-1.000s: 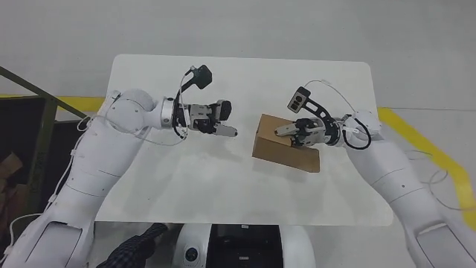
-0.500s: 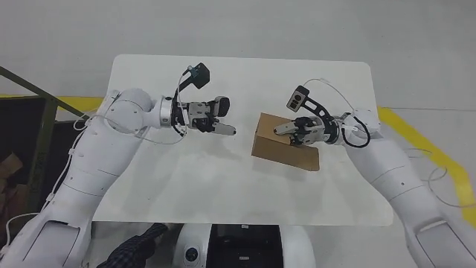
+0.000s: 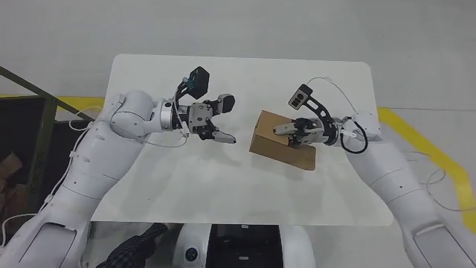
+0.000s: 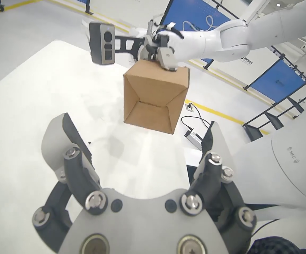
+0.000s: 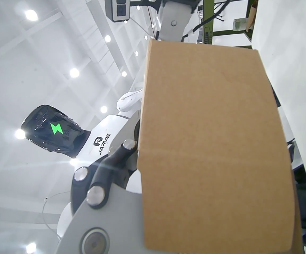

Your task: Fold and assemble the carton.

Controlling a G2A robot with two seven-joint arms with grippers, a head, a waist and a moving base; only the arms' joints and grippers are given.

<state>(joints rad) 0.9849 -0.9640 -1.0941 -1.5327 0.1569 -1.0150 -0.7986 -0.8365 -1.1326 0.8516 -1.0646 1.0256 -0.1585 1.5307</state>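
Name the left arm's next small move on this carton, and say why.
Probably ease the left gripper forward to the carton's open end. It is open, holds nothing and sits apart from the carton. The right gripper is clamped on the carton's wall, with the unclosed end turned towards the left gripper, so that end seems the place to work next.

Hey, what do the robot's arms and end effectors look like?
The left arm and right arm are glossy white rounded shells. The left end effector and right end effector each have two light grey fingers with black inner pads, black linkages and silver screws. A black camera on a black bracket sits at each wrist, and a black cable loops by the right one.
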